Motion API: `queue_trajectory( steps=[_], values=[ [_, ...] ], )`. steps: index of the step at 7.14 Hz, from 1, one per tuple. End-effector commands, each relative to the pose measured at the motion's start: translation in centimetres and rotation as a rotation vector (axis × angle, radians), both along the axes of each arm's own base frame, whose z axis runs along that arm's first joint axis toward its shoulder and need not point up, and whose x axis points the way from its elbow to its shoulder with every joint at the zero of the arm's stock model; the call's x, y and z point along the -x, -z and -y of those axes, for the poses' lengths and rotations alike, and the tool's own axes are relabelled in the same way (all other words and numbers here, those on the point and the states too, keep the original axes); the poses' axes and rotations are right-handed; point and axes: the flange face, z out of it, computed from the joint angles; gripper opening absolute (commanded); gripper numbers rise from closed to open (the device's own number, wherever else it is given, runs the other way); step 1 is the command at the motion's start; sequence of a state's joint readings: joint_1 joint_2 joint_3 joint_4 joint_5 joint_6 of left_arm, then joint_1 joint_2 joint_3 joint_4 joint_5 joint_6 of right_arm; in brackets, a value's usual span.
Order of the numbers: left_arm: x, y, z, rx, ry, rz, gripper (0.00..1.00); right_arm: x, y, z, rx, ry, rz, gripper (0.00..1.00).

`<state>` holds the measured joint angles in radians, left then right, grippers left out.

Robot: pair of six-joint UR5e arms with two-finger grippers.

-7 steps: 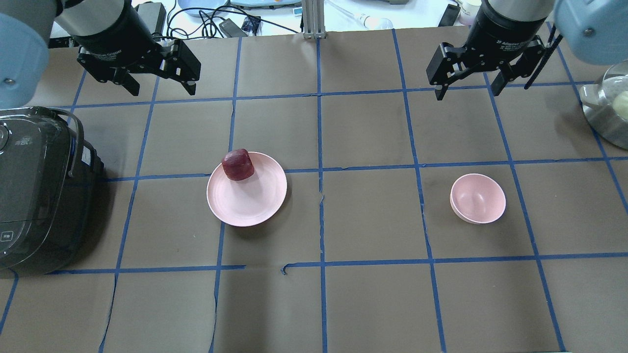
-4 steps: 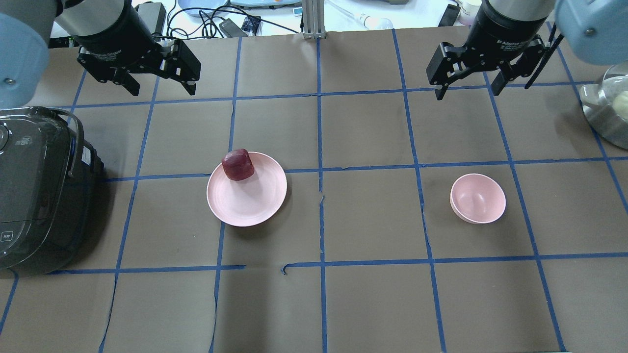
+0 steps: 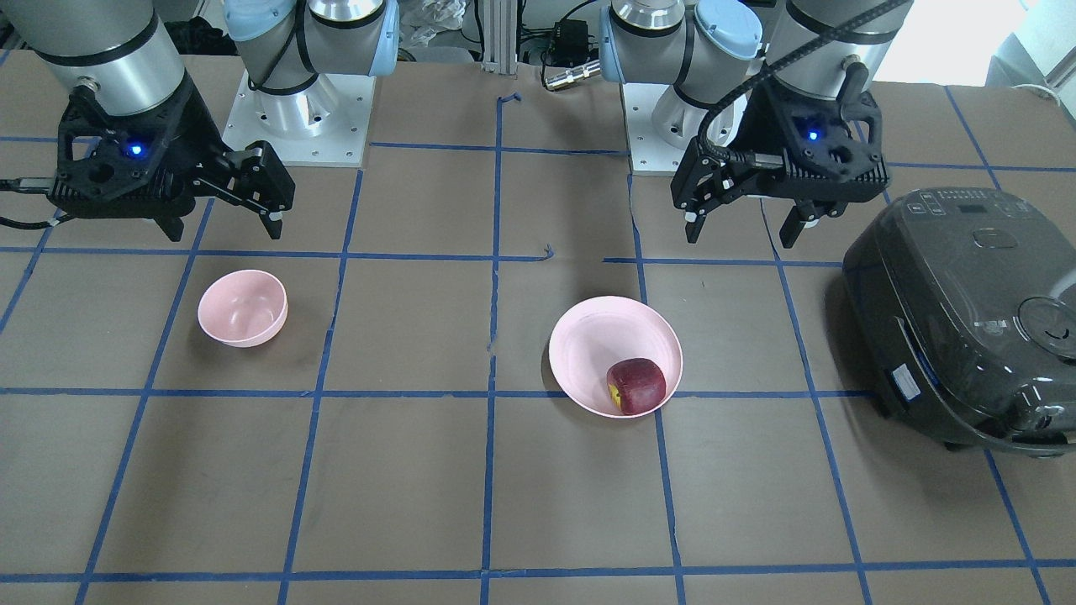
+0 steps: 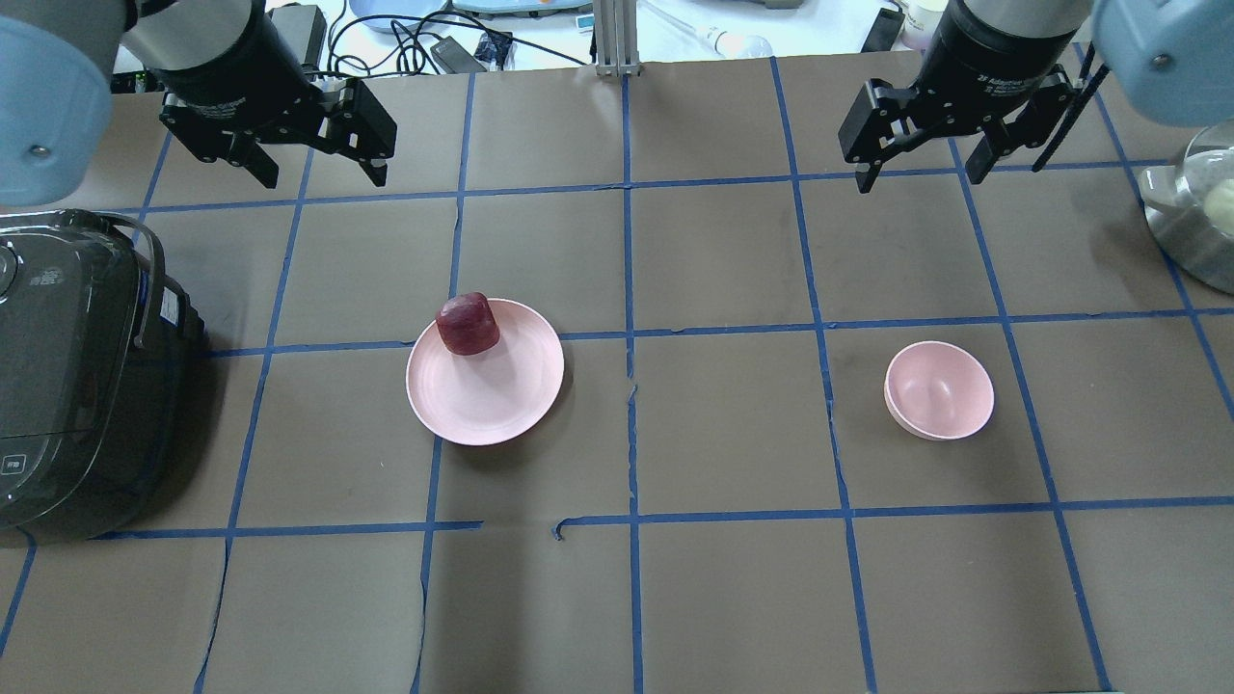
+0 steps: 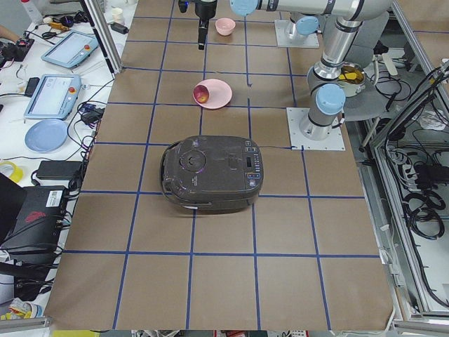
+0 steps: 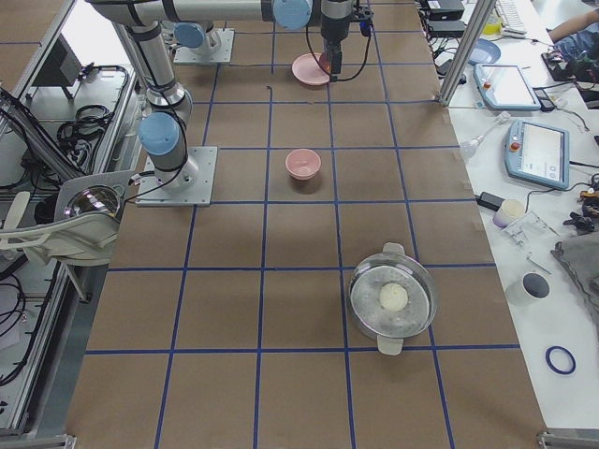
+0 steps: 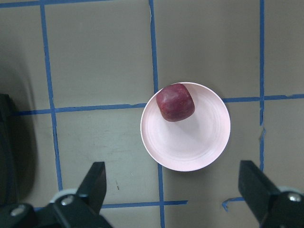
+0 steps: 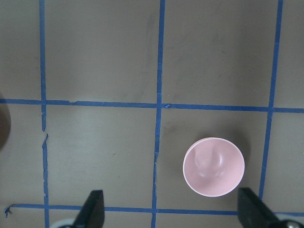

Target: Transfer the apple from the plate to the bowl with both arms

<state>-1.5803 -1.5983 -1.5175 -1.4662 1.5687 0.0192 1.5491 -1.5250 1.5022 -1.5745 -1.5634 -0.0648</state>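
Note:
The dark red apple (image 4: 468,324) sits on the far rim side of the wide pink plate (image 4: 492,395), left of the table's middle. Both show in the front view, apple (image 3: 636,386) on plate (image 3: 597,336), and in the left wrist view, apple (image 7: 175,102) on plate (image 7: 190,142). The small deep pink bowl (image 4: 940,390) stands empty on the right and also shows in the right wrist view (image 8: 213,166). My left gripper (image 4: 323,180) is open and empty, high above the table beyond the plate. My right gripper (image 4: 919,183) is open and empty, high beyond the bowl.
A black rice cooker (image 4: 77,376) stands at the left edge, close to the plate's side. A steel pot (image 4: 1195,222) with a glass lid sits at the far right. Cables and devices lie beyond the far table edge.
Both grippers have hardly moved. The apple, plate and bowl have not moved.

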Motion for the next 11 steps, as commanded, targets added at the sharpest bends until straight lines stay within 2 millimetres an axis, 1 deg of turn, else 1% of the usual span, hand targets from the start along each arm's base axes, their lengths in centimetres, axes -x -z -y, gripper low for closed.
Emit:
queue_trajectory(
  steps=[1,2,4,5,6,7,8,9,10,11],
  values=[
    [-0.3,3.5,2.4,-0.052,-0.105,-0.013,1.0,0.1,0.1,0.0,-0.002,0.0,0.0,1.0],
    [-0.2,5.6,4.3,-0.052,-0.198,-0.027,1.0,0.1,0.2,0.0,-0.005,0.0,-0.001,1.0],
    [-0.2,10.6,6.7,-0.108,-0.255,-0.029,1.0,0.2,0.2,0.1,-0.004,0.002,-0.001,1.0],
    [-0.1,13.3,8.1,-0.093,-0.319,-0.039,1.0,0.0,1.1,0.4,-0.026,-0.012,0.011,1.0],
    [-0.1,16.4,8.4,-0.084,-0.369,-0.047,1.0,0.9,3.4,1.6,-0.063,-0.008,0.001,1.0],
    [0.2,20.0,7.9,-0.075,-0.398,-0.056,1.0,3.6,4.9,2.2,-0.089,-0.017,0.01,1.0],
    [0.4,22.5,7.2,-0.069,-0.42,-0.09,1.0,7.8,6.7,2.6,-0.119,-0.027,0.038,1.0],
    [1.0,24.2,6.9,-0.103,-0.441,-0.147,1.0,12.0,11.5,3.4,-0.128,-0.115,0.052,1.0],
    [1.2,25.3,6.7,-0.125,-0.443,-0.144,1.0,14.0,15.5,2.5,-0.107,-0.251,0.054,1.0],
    [1.5,26.6,6.1,-0.151,-0.443,-0.132,1.0,15.0,19.4,1.5,-0.105,-0.241,0.043,1.0]
  ],
)
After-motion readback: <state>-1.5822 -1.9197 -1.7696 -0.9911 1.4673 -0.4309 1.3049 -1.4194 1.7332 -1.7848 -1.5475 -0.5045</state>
